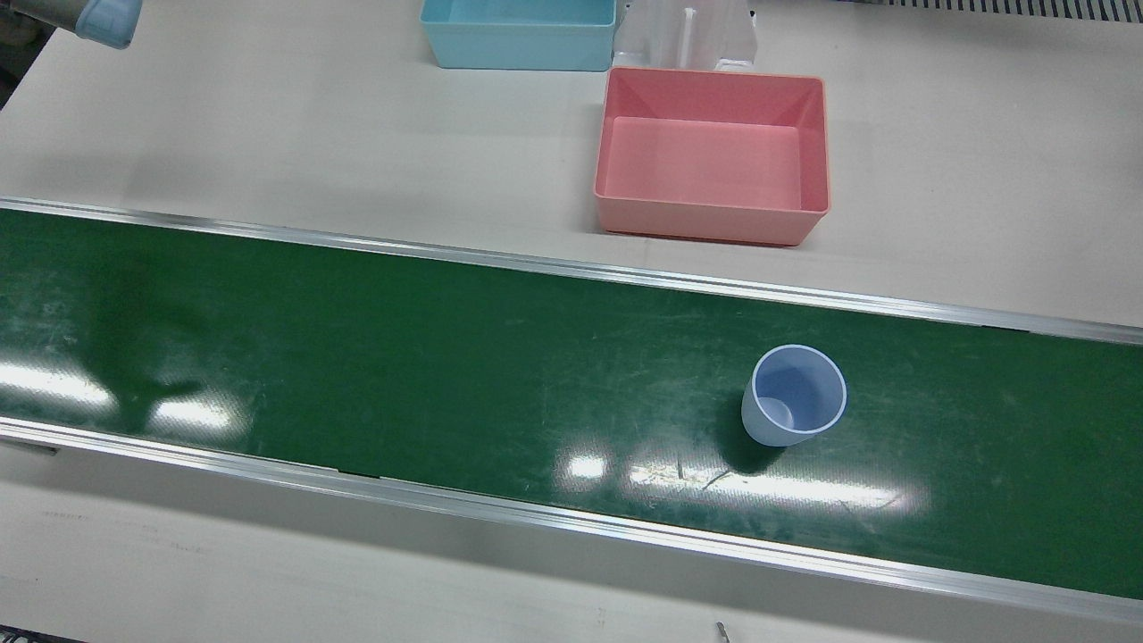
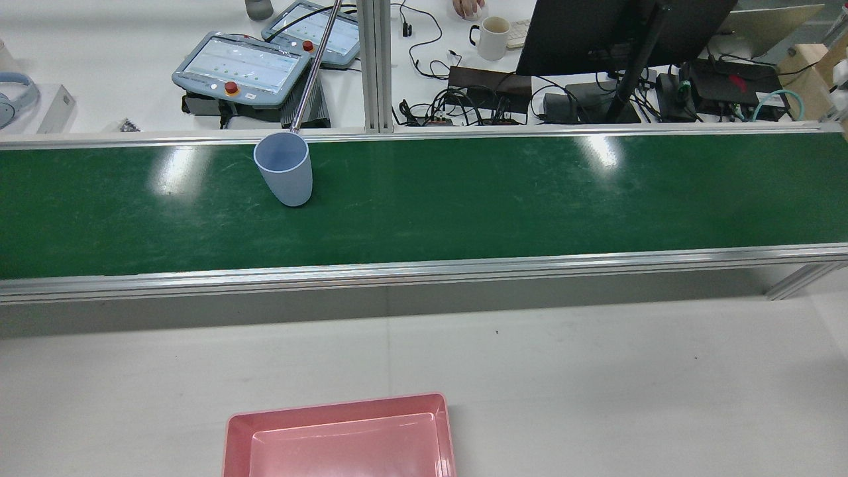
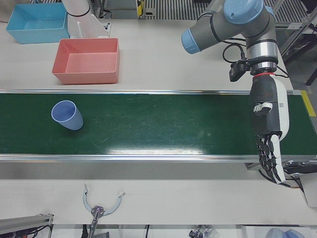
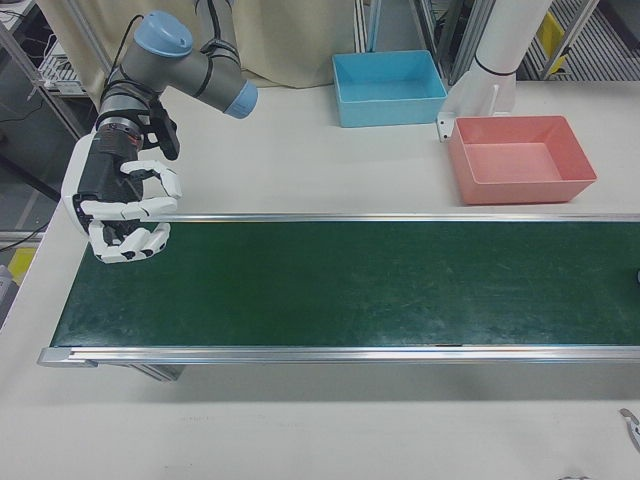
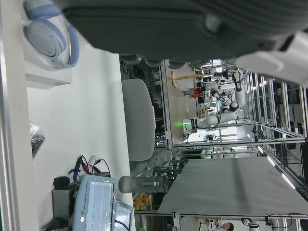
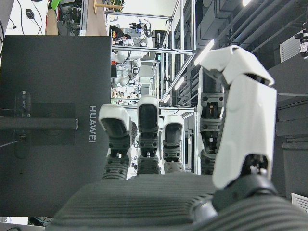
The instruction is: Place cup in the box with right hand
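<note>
rear cam opposite front cams, shared belt [image 2: 464, 205]

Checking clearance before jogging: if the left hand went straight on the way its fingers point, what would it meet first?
The left hand points nearly level, outward and to the rear, so probably something in the room beyond the belt; depth is unclear.

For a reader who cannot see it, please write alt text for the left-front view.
A light blue cup stands upright on the green conveyor belt, away from the left robot hand, which hangs open at the belt's other end. A pink box and a blue box sit behind, empty.
</note>
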Tool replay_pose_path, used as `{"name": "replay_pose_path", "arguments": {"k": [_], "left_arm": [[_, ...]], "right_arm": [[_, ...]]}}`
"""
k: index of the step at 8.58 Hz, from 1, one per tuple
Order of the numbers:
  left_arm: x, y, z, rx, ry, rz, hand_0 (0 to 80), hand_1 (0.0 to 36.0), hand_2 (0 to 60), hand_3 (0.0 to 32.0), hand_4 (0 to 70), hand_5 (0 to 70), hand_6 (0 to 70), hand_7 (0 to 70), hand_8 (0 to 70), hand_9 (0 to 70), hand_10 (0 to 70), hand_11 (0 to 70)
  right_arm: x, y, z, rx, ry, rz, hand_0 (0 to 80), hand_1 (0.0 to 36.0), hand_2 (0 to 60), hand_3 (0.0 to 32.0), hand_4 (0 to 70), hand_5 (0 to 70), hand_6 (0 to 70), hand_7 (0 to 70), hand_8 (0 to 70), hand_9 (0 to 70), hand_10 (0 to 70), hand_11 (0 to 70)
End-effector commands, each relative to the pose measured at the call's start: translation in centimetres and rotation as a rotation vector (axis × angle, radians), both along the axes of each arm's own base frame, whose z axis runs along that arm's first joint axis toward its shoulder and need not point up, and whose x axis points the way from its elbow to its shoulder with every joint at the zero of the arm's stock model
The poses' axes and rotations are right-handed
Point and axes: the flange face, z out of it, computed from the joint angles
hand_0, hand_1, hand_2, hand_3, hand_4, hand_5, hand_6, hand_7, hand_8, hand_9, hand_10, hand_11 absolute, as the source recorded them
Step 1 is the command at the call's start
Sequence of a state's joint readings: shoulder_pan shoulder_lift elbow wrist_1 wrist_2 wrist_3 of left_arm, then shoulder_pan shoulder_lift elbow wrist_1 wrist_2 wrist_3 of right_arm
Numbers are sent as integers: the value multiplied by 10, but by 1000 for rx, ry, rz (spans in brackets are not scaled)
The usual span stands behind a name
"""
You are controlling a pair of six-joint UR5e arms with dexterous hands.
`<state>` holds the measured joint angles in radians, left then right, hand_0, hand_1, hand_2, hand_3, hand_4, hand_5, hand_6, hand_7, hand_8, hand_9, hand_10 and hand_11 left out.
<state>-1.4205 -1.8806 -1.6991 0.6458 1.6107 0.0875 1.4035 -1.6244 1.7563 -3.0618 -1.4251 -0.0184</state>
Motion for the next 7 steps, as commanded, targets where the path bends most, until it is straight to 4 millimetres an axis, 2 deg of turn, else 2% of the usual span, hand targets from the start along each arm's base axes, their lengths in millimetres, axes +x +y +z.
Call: {"name": "replay_pose_path", "arguments": {"k": [1, 7], "left_arm": [[0, 0, 0, 1, 0, 0, 0, 0, 0, 0, 0, 0, 0, 0, 0, 0, 0, 0], [0, 0, 0, 1, 0, 0, 0, 0, 0, 0, 0, 0, 0, 0, 0, 0, 0, 0]], "right_arm": [[0, 0, 0, 0, 0, 0, 578, 249, 344, 0, 628, 128, 225, 700, 397, 573, 467, 664], [0, 0, -1, 2, -2, 0, 578, 251, 344, 0, 622, 127, 223, 700, 391, 566, 460, 654]]}}
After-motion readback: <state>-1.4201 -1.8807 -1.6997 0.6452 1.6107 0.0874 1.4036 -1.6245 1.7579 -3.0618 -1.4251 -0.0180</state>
